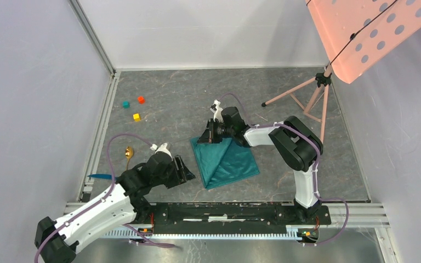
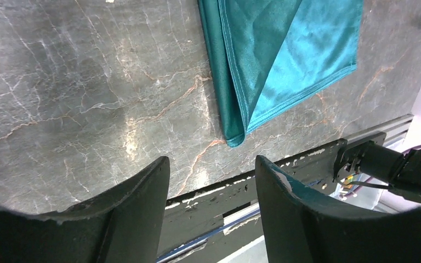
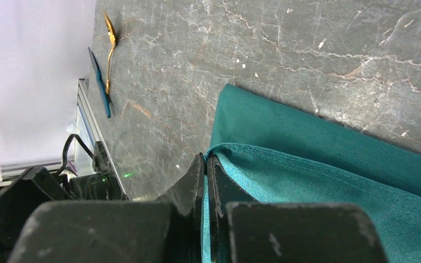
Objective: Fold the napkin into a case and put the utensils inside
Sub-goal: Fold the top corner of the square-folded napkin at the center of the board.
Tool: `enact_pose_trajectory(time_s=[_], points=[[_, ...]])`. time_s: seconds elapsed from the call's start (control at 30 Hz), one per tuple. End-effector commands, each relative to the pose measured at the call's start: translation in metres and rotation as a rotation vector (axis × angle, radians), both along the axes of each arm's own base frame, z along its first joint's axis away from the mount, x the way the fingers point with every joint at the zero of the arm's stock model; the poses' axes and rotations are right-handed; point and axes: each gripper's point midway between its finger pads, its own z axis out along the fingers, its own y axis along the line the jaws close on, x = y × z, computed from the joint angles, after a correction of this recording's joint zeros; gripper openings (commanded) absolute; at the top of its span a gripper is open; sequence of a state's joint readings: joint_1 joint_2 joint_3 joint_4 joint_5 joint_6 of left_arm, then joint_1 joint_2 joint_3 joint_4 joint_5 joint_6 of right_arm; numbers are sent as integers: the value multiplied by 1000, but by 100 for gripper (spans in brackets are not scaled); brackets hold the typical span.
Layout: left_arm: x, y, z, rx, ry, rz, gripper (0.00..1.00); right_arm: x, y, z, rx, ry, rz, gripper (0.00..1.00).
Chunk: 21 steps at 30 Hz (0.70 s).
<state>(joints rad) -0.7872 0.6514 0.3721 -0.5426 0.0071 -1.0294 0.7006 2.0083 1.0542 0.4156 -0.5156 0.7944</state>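
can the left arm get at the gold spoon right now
Probably yes: the left pincer is open and empty, and the gold spoon lies uncovered just left of that arm, with nothing between them.

Napkin (image 2: 274,60): teal cloth, folded over itself, lying flat, one folded corner pointing toward the near edge.
Surface (image 2: 77,82): dark grey, marbled.
Left tool (image 2: 211,164): fingers spread, nothing between them, clear of the napkin's corner.
Rail (image 2: 320,164): black, along the near edge.
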Motion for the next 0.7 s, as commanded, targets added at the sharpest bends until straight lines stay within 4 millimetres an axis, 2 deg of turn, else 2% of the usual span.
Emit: enact_pose_trajectory(time_s=[0.0, 0.27, 0.4, 0.47, 0.57, 0.67], points=[[6, 12, 7, 33, -4, 76, 66, 7, 11, 8, 23, -48, 21, 4], [5, 9, 1, 20, 12, 74, 65, 10, 16, 6, 22, -49, 27, 7], [4, 8, 1, 16, 12, 70, 65, 14, 21, 8, 27, -50, 35, 28], [5, 7, 1, 9, 9, 71, 65, 17, 25, 18, 47, -69, 45, 38], [9, 3, 3, -4, -2, 71, 65, 19, 29, 45, 96, -105, 70, 49], [19, -5, 10, -13, -17, 50, 65, 18, 11, 72, 145, -140, 79, 55]])
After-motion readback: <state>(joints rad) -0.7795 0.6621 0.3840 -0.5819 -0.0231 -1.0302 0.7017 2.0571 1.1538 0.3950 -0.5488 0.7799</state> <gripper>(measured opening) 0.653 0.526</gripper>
